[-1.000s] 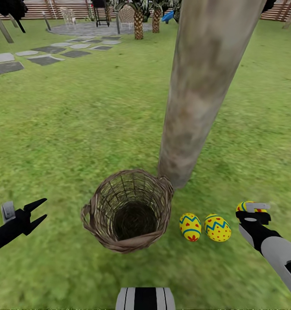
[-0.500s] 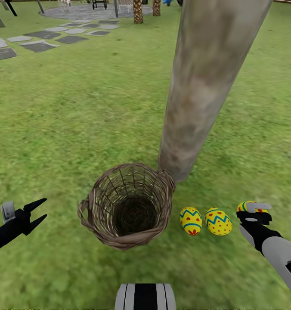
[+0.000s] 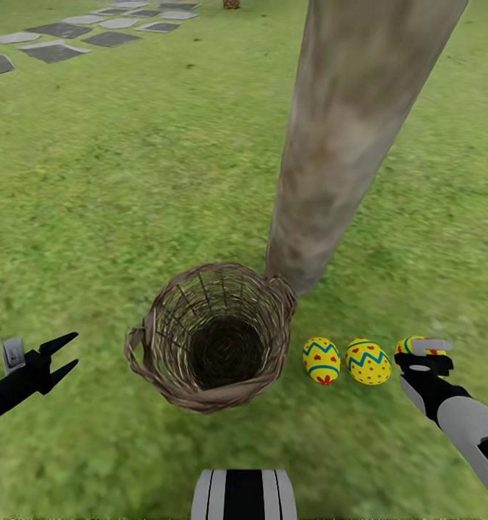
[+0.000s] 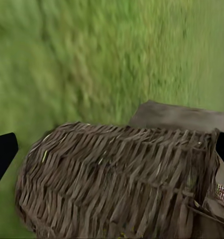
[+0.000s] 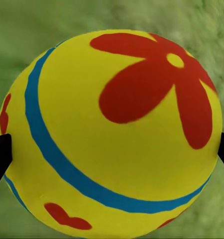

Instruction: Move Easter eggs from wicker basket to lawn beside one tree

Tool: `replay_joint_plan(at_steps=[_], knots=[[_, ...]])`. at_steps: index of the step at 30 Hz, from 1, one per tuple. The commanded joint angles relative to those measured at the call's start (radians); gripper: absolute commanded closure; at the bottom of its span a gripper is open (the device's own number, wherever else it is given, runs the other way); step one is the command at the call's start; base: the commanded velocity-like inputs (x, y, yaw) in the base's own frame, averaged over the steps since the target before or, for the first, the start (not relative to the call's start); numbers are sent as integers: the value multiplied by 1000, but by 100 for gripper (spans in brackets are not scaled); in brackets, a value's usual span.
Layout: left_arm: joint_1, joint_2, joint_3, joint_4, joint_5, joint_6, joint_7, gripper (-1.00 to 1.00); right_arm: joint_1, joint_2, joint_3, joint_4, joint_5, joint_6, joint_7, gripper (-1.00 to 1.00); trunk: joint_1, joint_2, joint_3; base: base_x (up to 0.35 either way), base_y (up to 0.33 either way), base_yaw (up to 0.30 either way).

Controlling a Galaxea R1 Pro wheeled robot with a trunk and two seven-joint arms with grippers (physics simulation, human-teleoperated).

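Note:
The wicker basket point(image 3: 208, 396) stands on the lawn point(image 3: 128, 180) at the foot of the thick pale tree point(image 3: 345, 144), and I see no egg inside it. Two Easter eggs point(image 3: 321, 360) point(image 3: 367, 361) lie on the grass just right of it. My right gripper point(image 3: 426, 350) is shut on the third egg point(image 3: 410, 345), right of those two; in the right wrist view this egg point(image 5: 112, 134) spans the gap between both fingertips. My left gripper point(image 3: 65, 354) is open, left of the basket, whose woven side point(image 4: 117, 179) shows in the left wrist view.
Grey stepping-stone slabs point(image 3: 53, 49) lie far off at the upper left. Grass stretches all around the tree and basket. My own base point(image 3: 244, 495) shows at the bottom edge.
The head camera has tipped downward, so the basket, tree and lying eggs sit higher in the picture. The right gripper with its egg has come nearer the level of the two lying eggs.

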State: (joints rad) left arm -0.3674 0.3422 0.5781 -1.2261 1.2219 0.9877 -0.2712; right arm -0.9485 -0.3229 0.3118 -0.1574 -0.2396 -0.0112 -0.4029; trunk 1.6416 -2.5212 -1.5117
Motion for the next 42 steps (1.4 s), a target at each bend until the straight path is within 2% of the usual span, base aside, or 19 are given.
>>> replay_joint_plan(at_steps=[1,10,25,31,35,42], knots=[[-1,0,2,0,-7,5,-8,-100,-1,-1,9,-3,-10,-1,-4,100,0,0,-5,0,0,0],[-1,-2,2,0,-7,5,-8,-100,0,-1,6,-1,-12,2,-7,100,4,-3,-39,0,0,0],[-1,0,5,0,-6,5,-9,-100,-1,1,7,-4,-7,12,-6,100,4,-3,-39,0,-98,0],[-1,0,5,1,-5,3,-8,-100,-3,2,10,-17,-4,13,-4,100,7,-4,-63,0,-1,0],[-1,0,5,2,-5,3,-8,-100,-14,14,10,-32,-6,13,-4,100,9,-5,-78,0,0,0],[-1,-1,3,2,-7,3,-8,-100,-16,15,10,-37,-4,13,-4,100,12,-7,-105,0,0,0]])
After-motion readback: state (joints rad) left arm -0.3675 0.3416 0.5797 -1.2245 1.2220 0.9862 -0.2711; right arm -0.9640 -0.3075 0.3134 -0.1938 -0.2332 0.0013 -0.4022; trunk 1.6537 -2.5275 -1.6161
